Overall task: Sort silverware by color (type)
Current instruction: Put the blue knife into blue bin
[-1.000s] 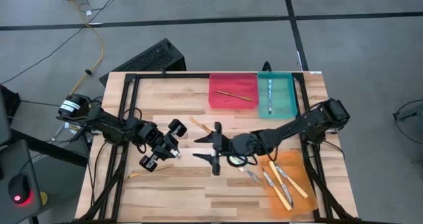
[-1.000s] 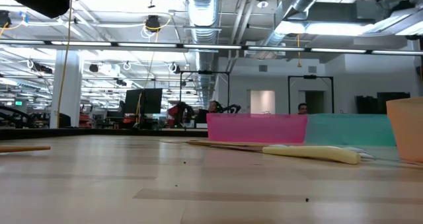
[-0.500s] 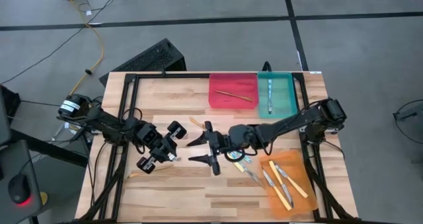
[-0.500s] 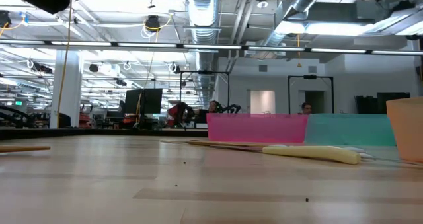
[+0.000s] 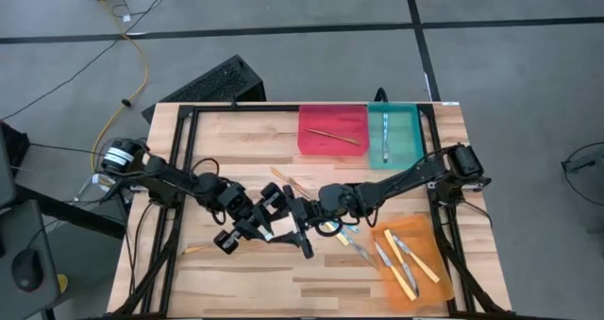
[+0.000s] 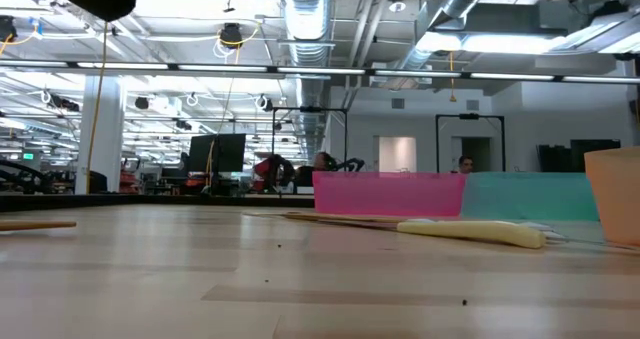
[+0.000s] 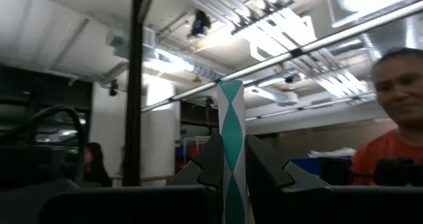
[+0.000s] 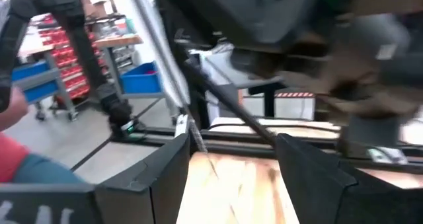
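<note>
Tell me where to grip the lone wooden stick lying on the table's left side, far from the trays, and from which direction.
Take the wooden stick at its middle, from straight above, closing across its thin width. It lies flat on the bare table, apart from the other pieces, so nothing crowds it. The left tool is nearer but is shut on a teal-patterned piece.

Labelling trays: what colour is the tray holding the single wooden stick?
Red tray, clearest in the high view.

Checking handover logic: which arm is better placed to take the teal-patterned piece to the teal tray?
Right. The right gripper, open, sits beside the left gripper clamping the teal-patterned piece; the teal tray lies on its side.
</note>
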`<move>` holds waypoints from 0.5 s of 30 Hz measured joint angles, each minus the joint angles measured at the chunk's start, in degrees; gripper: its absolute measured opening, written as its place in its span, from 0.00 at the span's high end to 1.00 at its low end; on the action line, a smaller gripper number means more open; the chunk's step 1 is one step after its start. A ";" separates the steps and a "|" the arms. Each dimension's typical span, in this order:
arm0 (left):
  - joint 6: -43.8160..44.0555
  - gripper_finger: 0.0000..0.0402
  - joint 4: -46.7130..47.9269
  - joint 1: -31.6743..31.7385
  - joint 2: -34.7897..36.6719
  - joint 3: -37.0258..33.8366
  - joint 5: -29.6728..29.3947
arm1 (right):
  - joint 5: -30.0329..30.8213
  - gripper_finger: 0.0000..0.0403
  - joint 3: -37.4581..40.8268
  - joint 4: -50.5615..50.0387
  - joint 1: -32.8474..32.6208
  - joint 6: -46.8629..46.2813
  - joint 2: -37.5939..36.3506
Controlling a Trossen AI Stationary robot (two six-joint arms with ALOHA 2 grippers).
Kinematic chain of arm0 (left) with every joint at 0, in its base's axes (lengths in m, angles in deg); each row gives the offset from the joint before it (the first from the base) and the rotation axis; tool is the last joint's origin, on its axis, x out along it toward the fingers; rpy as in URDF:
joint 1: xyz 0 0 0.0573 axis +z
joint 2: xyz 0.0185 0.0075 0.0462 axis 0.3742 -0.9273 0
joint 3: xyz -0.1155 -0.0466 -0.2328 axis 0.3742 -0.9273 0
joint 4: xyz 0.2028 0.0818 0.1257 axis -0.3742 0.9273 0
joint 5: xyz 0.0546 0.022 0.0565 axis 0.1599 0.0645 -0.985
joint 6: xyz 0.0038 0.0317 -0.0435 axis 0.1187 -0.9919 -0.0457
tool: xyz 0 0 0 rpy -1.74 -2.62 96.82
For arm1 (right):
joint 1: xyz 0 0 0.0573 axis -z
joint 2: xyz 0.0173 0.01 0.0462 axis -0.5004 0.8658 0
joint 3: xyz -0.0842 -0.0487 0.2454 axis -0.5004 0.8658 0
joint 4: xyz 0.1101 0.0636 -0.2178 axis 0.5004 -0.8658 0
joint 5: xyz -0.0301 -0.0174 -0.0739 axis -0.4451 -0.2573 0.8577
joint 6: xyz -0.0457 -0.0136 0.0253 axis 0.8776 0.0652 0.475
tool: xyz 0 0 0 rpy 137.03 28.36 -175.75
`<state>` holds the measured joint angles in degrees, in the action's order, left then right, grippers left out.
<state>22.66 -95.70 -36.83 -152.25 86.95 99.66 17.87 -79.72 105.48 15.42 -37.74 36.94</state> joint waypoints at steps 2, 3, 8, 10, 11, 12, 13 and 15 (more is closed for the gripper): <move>0.07 0.95 0.06 -0.04 -0.70 1.05 0.68 | -0.13 0.38 0.00 -0.71 -0.49 0.00 0.00; 0.31 0.95 0.08 -0.07 -0.72 1.46 0.98 | -0.13 0.39 0.00 -1.14 -0.72 0.00 0.00; 0.86 0.95 0.05 -0.08 -0.72 1.82 1.64 | 0.04 0.54 0.00 -2.05 -0.96 0.03 0.00; 1.70 0.95 -0.03 -0.09 -0.72 1.82 1.64 | 0.01 0.65 0.00 -2.25 -0.69 0.04 0.00; 2.02 0.95 -0.04 -0.09 -0.72 1.82 1.64 | -0.07 0.70 0.00 -2.46 -0.59 0.07 0.00; 2.32 0.95 -0.02 -0.14 -0.72 1.80 1.61 | -0.13 0.76 0.00 -2.72 -0.45 0.14 0.00; 2.49 0.95 0.00 -0.15 -0.72 1.79 1.53 | -0.23 0.82 0.00 -2.88 -0.34 0.22 0.00; 3.14 0.95 -0.12 -0.19 -0.72 1.79 1.20 | -1.03 0.93 0.00 -2.93 -0.27 1.19 0.00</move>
<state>25.80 -95.82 -37.03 -152.97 88.75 100.86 16.83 -79.72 102.56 15.15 -36.54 36.94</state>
